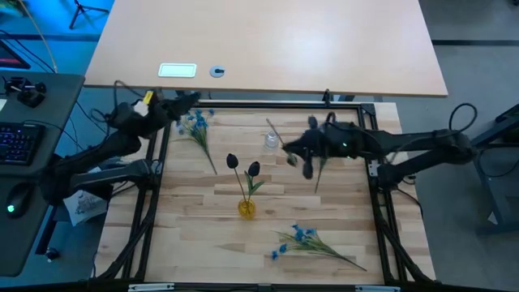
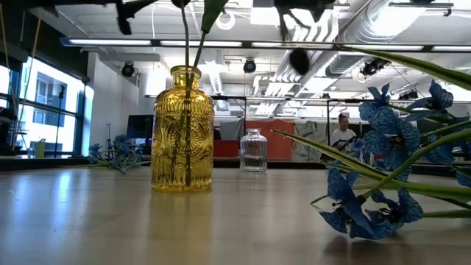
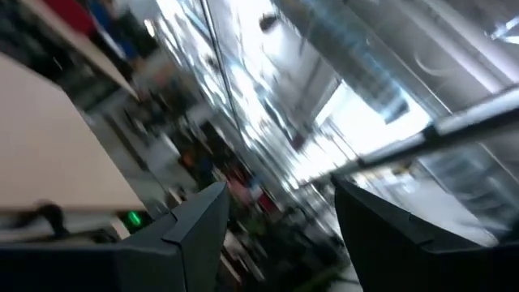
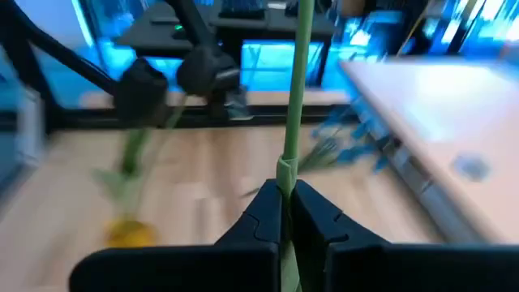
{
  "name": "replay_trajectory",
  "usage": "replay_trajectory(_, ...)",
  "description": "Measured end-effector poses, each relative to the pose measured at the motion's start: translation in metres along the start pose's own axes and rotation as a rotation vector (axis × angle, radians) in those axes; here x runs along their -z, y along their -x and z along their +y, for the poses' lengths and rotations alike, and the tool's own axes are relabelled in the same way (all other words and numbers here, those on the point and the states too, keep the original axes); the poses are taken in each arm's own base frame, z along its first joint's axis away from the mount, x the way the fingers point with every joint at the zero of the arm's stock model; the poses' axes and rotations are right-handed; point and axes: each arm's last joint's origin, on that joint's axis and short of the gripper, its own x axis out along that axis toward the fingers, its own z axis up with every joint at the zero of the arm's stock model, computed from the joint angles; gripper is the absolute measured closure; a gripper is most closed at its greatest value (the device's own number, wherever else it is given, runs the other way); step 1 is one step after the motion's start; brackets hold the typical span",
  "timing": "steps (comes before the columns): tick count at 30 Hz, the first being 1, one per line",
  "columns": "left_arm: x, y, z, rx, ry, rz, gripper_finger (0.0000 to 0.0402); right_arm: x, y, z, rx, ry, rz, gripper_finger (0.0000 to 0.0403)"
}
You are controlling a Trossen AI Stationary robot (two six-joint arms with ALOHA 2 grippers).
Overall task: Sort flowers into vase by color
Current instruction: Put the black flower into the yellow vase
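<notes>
Black tulip in transit toward yellow vase; two already sorted.

Right gripper (image 4: pixel 285 212) closed on green stem of a black tulip (image 1: pixel 308 169), held aloft above worktop (image 1: pixel 340 227), bud hanging just below and ahead of gripper. Yellow glass vase (image 1: pixel 246 208) ahead of gripper and lower, well apart, already holding two black tulips (image 1: pixel 253 169). Clear glass vase (image 1: pixel 270 141) close beside gripper, empty as far as visible. One blue flower spray (image 1: pixel 304 238) flat on worktop beyond yellow vase; second blue spray (image 1: pixel 195 123) near left gripper (image 3: pixel 276 219), moving at far worktop edge, open, nothing held. Judged step: carry phase. Next move calls for travel over yellow vase mouth, stem end aligned downward with narrow neck, then lowering past stems already inside before release.
</notes>
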Motion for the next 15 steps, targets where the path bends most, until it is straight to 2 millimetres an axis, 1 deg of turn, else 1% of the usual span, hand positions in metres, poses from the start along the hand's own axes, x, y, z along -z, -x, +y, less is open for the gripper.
replay_trajectory(3, 0.0, -0.021, -0.012, 0.054, 0.012, 0.093, 0.0188, -0.014, -0.014, -0.014, 0.051, 0.171, -0.013, 0.0402)
replay_trajectory(6, 0.001, -0.045, -0.024, 0.046, 0.003, 0.165, 0.0188, -0.033, -0.023, -0.028, 0.099, 0.319, -0.015, 0.0402)
replay_trajectory(11, -0.001, -0.077, -0.039, -0.002, 0.031, 0.299, 0.0188, -0.066, -0.026, -0.052, 0.181, 0.501, 0.018, 0.0402)
replay_trajectory(13, -0.003, -0.087, -0.044, 0.006, 0.086, 0.341, 0.0188, -0.079, -0.024, -0.058, 0.221, 0.558, 0.027, 0.0402)
replay_trajectory(15, -0.003, -0.096, -0.046, 0.017, 0.176, 0.371, 0.0188, -0.089, -0.024, -0.062, 0.244, 0.631, 0.032, 0.0402)
